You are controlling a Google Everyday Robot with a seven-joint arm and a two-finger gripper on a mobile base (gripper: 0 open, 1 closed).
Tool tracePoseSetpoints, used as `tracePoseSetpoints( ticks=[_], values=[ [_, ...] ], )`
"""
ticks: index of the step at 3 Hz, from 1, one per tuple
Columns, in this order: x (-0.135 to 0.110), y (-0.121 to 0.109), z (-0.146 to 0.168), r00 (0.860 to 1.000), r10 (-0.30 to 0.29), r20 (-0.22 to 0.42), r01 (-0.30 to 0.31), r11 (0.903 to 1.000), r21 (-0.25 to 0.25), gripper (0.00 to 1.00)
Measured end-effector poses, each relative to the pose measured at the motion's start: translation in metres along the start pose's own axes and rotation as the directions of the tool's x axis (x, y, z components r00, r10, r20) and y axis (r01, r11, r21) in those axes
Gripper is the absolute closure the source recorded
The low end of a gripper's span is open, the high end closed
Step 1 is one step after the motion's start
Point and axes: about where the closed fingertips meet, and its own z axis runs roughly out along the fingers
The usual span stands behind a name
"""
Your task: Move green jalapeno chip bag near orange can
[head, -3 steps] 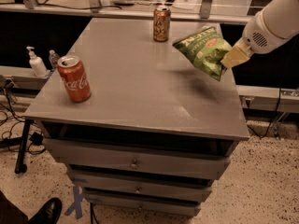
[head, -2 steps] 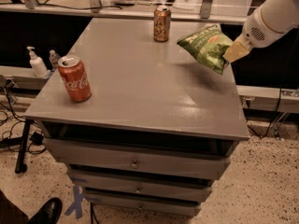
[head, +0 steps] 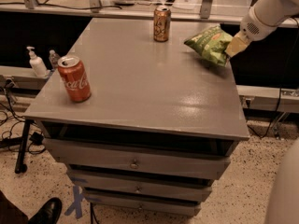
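Observation:
The green jalapeno chip bag (head: 210, 45) hangs tilted above the right far part of the grey cabinet top (head: 140, 83). My gripper (head: 233, 48) comes in from the upper right and is shut on the bag's right edge. The orange can (head: 162, 24) stands upright near the far edge of the top, to the left of the bag and apart from it.
A red Coca-Cola can (head: 74, 78) stands at the left front of the top. A soap dispenser (head: 36, 63) sits on a ledge to the left. A counter with clutter runs behind. A shoe (head: 46, 212) is on the floor at lower left.
My gripper has carried the bag away, toward the far right of the top, and the bag now hangs a little flatter. The cans have not moved.

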Motion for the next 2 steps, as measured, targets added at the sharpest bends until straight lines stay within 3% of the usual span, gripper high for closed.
tracePoseSetpoints(
  ticks=[1, 2],
  values=[
    [-0.011, -0.015, 0.018, 1.0, -0.014, -0.01, 0.014, 0.9999, -0.007, 1.0],
    [-0.03, -0.016, 0.03, 0.999, -0.048, 0.001, 0.048, 0.9986, -0.025, 1.0]
  ],
)
